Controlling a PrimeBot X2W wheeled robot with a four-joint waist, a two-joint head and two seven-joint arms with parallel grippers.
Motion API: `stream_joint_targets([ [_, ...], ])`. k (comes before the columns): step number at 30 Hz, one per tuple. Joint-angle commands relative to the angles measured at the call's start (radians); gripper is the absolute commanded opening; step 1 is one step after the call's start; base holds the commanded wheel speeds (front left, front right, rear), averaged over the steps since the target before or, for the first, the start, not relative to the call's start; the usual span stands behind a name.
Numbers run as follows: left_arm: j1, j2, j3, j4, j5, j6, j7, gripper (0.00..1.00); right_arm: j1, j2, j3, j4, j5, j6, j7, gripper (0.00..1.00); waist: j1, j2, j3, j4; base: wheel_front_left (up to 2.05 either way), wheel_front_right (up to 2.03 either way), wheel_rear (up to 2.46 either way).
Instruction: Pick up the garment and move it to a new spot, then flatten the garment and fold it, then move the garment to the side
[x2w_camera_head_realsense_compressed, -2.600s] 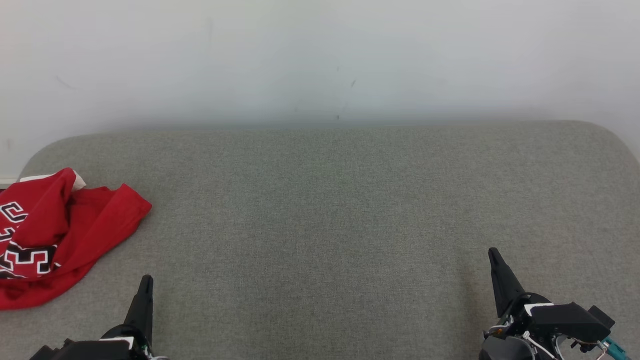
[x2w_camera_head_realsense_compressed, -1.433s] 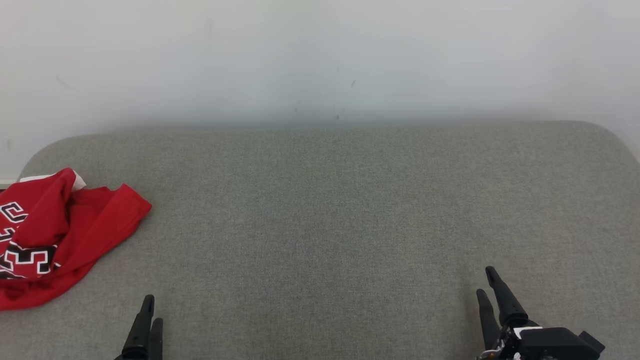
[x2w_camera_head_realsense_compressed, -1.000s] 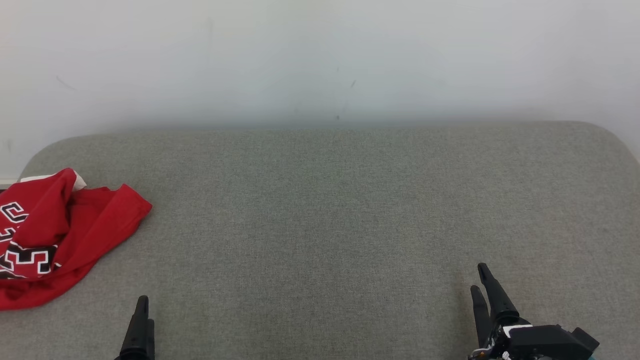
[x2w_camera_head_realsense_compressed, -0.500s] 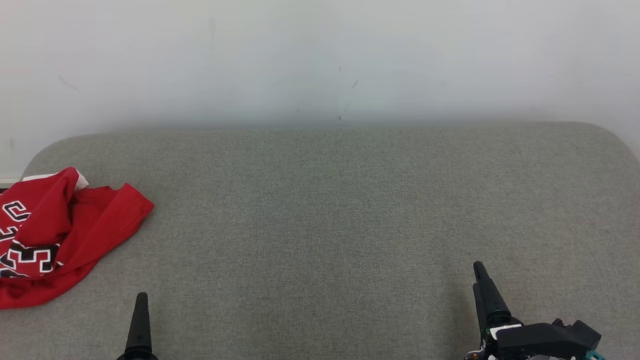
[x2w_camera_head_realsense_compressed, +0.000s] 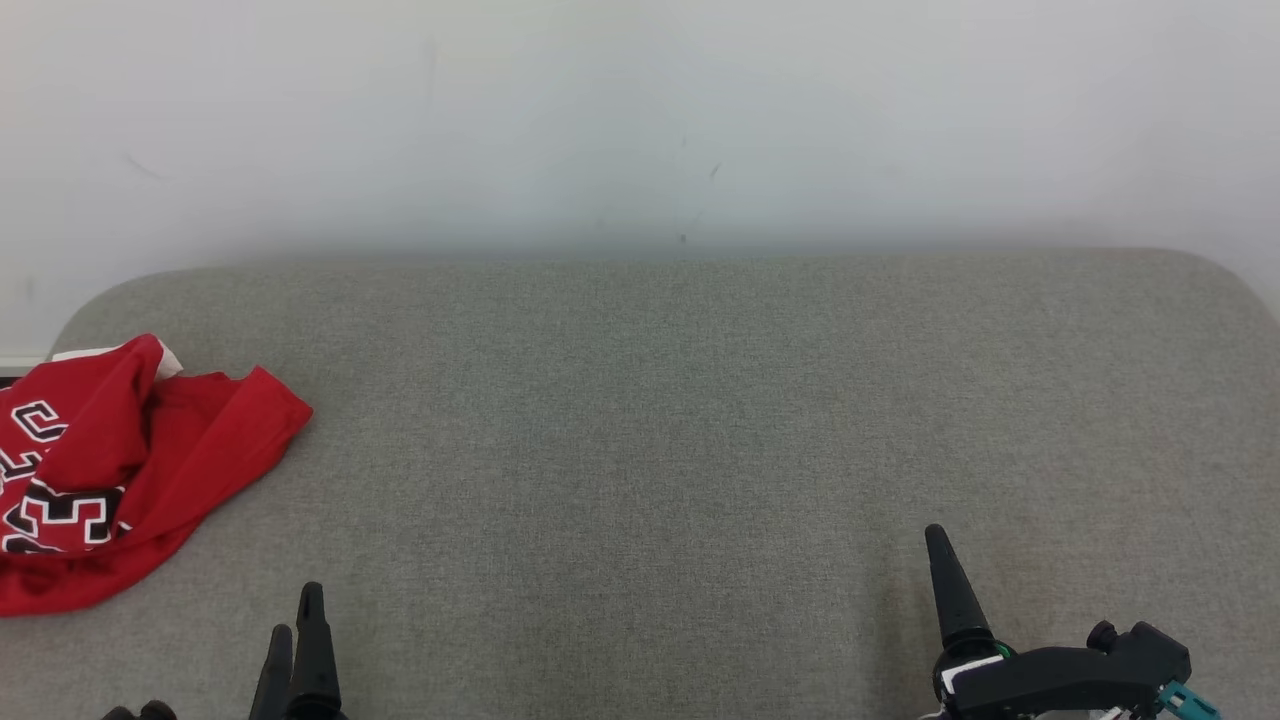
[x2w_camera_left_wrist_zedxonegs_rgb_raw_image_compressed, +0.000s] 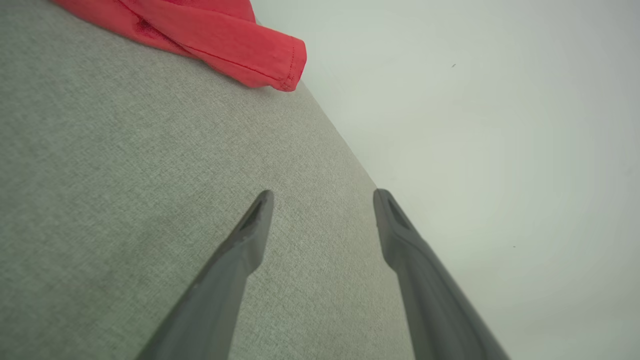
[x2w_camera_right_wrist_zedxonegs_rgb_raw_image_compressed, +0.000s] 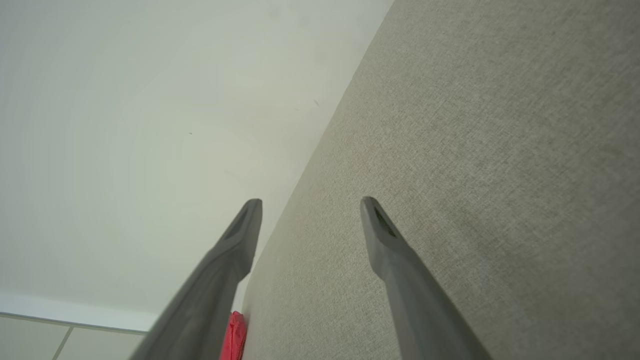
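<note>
the left hand (x2w_camera_left_wrist_zedxonegs_rgb_raw_image_compressed: 324, 195) holds its two dark grey fingers (x2w_camera_left_wrist_zedxonegs_rgb_raw_image_compressed: 235, 270) spread wide apart, with nothing between them, low over a grey woven fabric surface (x2w_camera_left_wrist_zedxonegs_rgb_raw_image_compressed: 100, 175). well beyond the fingertips a red fabric garment with a stitched hem (x2w_camera_left_wrist_zedxonegs_rgb_raw_image_compressed: 225, 40) lies folded on the surface, near the edge that meets a plain white wall (x2w_camera_left_wrist_zedxonegs_rgb_raw_image_compressed: 500, 125).

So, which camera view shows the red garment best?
The head view: the red garment lies crumpled at the left of the grey cushion, with its lettering visible. The left wrist view catches a hemmed fold; the right wrist view, a small red sliver.
</note>
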Motion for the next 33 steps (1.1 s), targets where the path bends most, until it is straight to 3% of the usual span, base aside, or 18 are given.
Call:
stream_joint_targets([
  [1, 0.000, 0.006, -0.007, -0.017, 0.048, 0.003, -0.011, 1.00, -0.018, -0.001, 0.008, -0.007, -0.036, -0.001, -0.010, 1.00, 0.0000, 0.0000, -0.001, 0.000, 0.00, 0.00, 0.00],
  [20, 0.010, 0.007, -0.050, -0.036, 0.348, 0.011, -0.065, 1.00, -0.019, -0.001, 0.028, 0.002, -0.237, -0.001, -0.063, 1.00, 0.0000, 0.0000, -0.001, 0.003, 0.00, 0.00, 0.00],
  [33, 0.012, 0.008, -0.070, -0.041, 0.498, 0.017, -0.098, 1.00, -0.023, -0.001, 0.035, 0.019, -0.347, -0.001, -0.096, 1.00, 0.0000, 0.0000, 0.004, 0.008, 0.00, 0.00, 0.00],
])
